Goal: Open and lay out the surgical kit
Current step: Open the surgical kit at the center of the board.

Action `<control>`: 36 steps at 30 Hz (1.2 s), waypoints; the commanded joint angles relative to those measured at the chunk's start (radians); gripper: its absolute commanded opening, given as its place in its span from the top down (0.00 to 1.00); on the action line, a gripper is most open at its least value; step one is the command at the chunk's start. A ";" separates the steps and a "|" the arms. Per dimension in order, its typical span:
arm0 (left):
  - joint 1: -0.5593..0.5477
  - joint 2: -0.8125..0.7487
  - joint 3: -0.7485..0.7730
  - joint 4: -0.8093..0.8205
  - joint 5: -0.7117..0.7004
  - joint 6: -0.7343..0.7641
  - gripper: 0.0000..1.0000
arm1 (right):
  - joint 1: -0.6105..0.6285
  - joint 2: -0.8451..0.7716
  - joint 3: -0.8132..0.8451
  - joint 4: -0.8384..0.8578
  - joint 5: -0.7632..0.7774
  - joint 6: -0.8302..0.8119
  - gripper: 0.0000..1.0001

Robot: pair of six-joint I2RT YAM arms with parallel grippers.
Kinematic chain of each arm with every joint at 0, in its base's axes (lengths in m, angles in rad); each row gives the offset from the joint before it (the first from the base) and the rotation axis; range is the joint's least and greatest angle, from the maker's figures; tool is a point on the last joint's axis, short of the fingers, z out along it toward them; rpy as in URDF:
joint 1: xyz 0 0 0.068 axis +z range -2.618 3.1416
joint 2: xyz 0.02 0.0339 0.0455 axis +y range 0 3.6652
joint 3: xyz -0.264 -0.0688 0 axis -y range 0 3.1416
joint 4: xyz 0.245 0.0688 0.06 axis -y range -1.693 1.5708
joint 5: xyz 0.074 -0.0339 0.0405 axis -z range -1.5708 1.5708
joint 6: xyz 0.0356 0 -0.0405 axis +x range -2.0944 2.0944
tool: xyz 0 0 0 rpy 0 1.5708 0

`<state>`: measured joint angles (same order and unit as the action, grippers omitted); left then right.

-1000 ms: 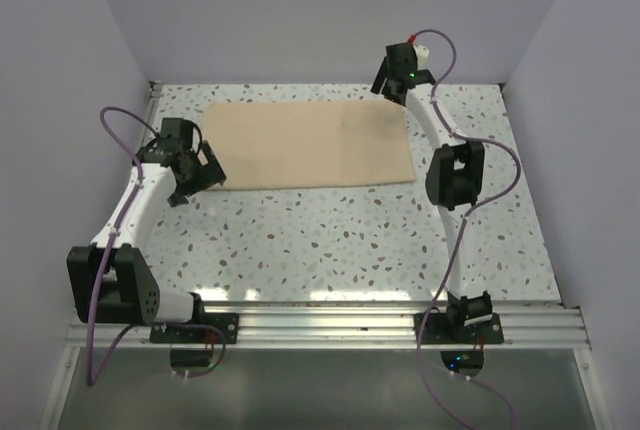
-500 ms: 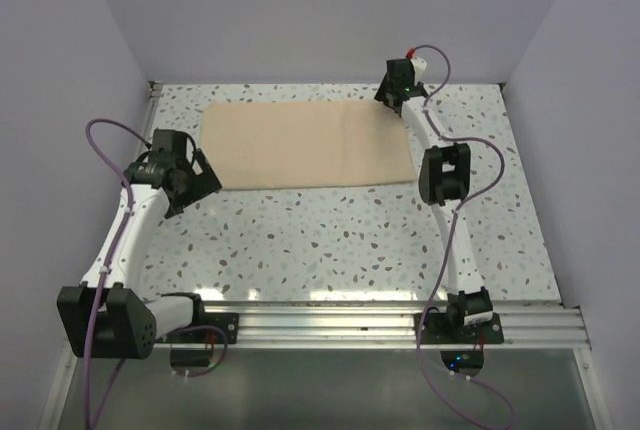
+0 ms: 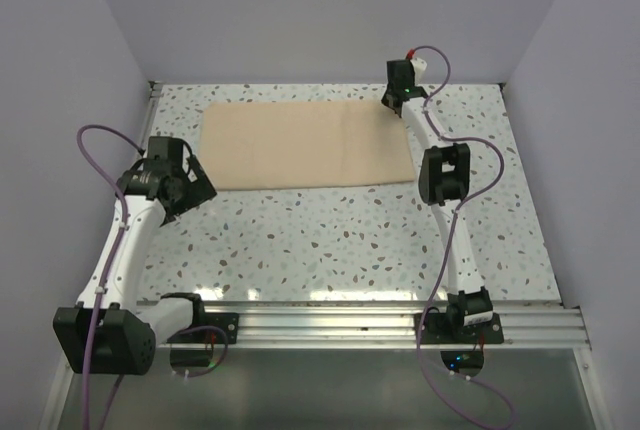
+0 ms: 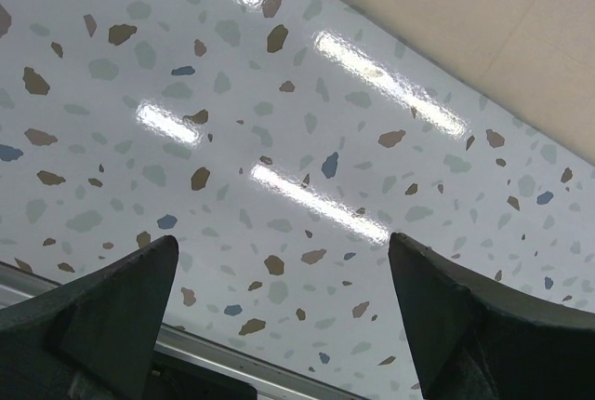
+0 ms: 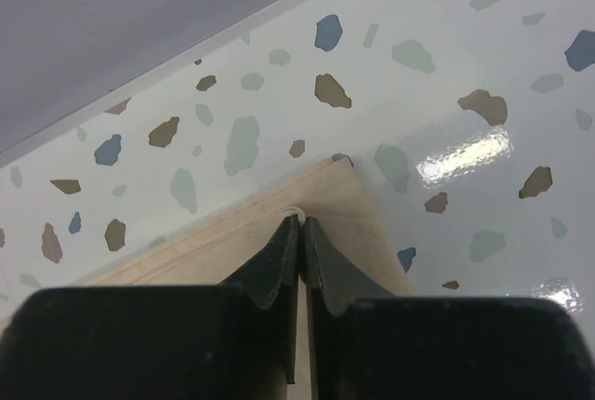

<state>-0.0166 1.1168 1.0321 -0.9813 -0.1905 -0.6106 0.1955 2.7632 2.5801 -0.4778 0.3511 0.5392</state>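
One wrap sheet (image 3: pixel 305 145); two grippers (image 4: pixel 284 260) (image 5: pixel 302 223)

I log: wrap sheet (image 3: pixel 305 145) plain tan; tabletop (image 3: pixel 330 240) white, brown-blue-green flecks; walls (image 3: pixel 300 10) pale lavender.

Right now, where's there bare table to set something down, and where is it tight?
Widest free patch: the table between the near edge of the wrap sheet and the front rail, between the arms. A narrower strip lies right of the right arm. Tight: the sheet's far right corner, pinched by the right gripper, and its near left corner, beside the open left gripper.
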 commanded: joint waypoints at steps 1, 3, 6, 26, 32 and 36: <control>-0.005 -0.020 -0.004 -0.036 -0.024 0.006 0.00 | -0.002 0.015 0.014 0.018 0.020 0.005 0.97; -0.005 -0.028 -0.001 -0.040 -0.027 0.012 0.00 | -0.005 0.006 0.003 0.008 0.020 0.002 1.00; -0.005 -0.038 0.011 -0.045 -0.033 0.020 0.00 | -0.010 -0.014 -0.018 0.010 0.014 -0.016 1.00; -0.003 0.072 0.316 0.033 0.034 0.104 0.00 | 0.113 -1.003 -0.996 0.070 -0.603 0.007 1.00; -0.003 0.109 0.321 0.101 0.040 0.100 0.00 | 0.267 -1.466 -1.420 -0.223 -0.592 -0.056 1.00; -0.003 0.133 0.329 0.121 0.059 0.083 0.00 | 0.274 -1.753 -1.630 -0.469 -0.546 -0.021 1.00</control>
<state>-0.0162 1.2392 1.3144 -0.9283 -0.1589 -0.5308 0.4831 1.1526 1.0424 -0.6693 -0.2211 0.5159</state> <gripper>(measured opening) 0.995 0.015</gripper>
